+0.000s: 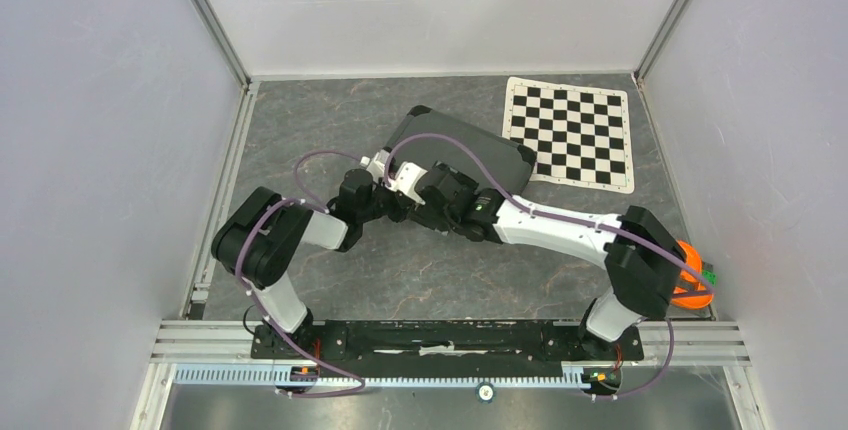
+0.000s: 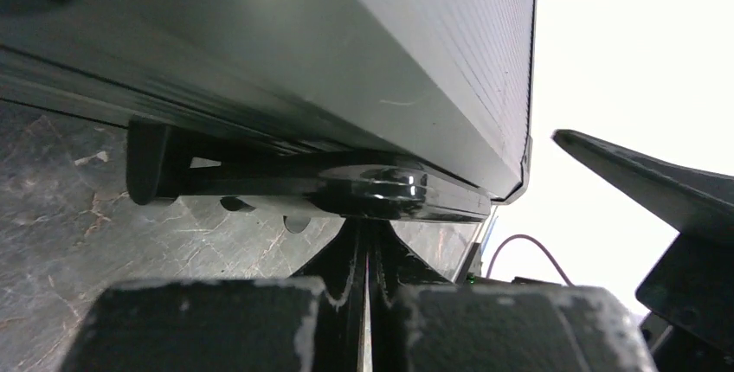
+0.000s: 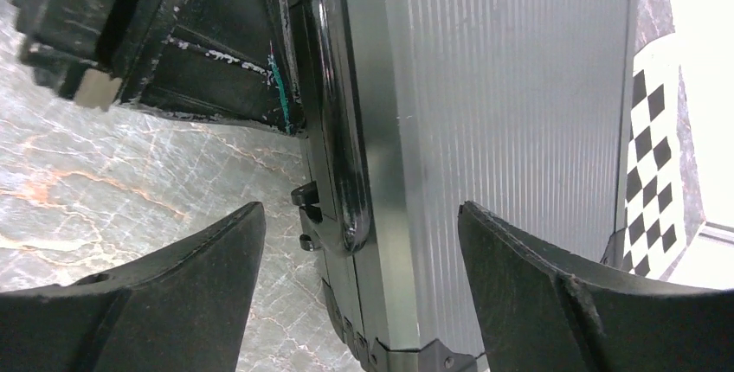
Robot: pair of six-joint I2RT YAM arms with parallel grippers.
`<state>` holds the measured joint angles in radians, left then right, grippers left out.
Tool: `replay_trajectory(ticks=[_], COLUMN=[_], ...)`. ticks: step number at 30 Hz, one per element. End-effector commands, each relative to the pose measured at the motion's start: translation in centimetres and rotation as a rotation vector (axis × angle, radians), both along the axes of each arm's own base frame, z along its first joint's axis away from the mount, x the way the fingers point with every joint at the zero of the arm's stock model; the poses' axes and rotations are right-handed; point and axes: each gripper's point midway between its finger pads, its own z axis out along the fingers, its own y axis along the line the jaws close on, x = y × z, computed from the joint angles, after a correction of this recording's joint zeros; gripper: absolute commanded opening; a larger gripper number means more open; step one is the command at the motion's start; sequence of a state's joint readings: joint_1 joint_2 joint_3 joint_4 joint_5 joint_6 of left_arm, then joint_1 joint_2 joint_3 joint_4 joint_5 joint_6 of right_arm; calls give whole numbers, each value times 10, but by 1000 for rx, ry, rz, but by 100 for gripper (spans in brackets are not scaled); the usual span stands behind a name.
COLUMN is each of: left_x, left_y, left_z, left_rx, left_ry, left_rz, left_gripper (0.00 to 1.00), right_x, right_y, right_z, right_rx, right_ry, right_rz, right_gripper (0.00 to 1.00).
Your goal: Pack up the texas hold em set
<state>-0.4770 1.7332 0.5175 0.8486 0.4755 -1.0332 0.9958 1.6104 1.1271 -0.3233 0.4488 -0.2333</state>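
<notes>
The black case lies shut on the table with its ribbed lid down; no chips, cards or dice show. It fills the left wrist view and the right wrist view. My left gripper is shut, its tips pressed up against the underside of the case's black handle at the front edge. My right gripper is open, one finger over the table and one over the lid, straddling the front edge and the end of the handle. It holds nothing.
A black-and-white chequered mat lies at the back right, just beyond the case. An orange piece sits at the right edge by the right arm's elbow. Grey walls close in the left and right sides.
</notes>
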Motion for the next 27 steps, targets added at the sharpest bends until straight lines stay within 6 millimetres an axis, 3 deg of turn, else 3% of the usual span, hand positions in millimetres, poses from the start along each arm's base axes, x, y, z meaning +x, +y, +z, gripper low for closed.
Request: replay_trajectory(ticks=[1, 8, 14, 27], left_x=[17, 19, 17, 17], left_y=[-2, -3, -1, -2], left_z=[23, 20, 21, 37], left_rx=[32, 36, 45, 6], left_ry=[-126, -128, -138, -202], left_rz=[-2, -6, -9, -11], left_gripper=[3, 3, 3, 2], right_x=[13, 22, 25, 24], right_y=[10, 12, 14, 13], right_z=[-1, -18, -16, -25], right_rx=[-17, -25, 55, 131], right_ry=[-43, -57, -59, -21], right_rz=[-7, -51, -67, -51], right_gripper=[85, 73, 61, 60])
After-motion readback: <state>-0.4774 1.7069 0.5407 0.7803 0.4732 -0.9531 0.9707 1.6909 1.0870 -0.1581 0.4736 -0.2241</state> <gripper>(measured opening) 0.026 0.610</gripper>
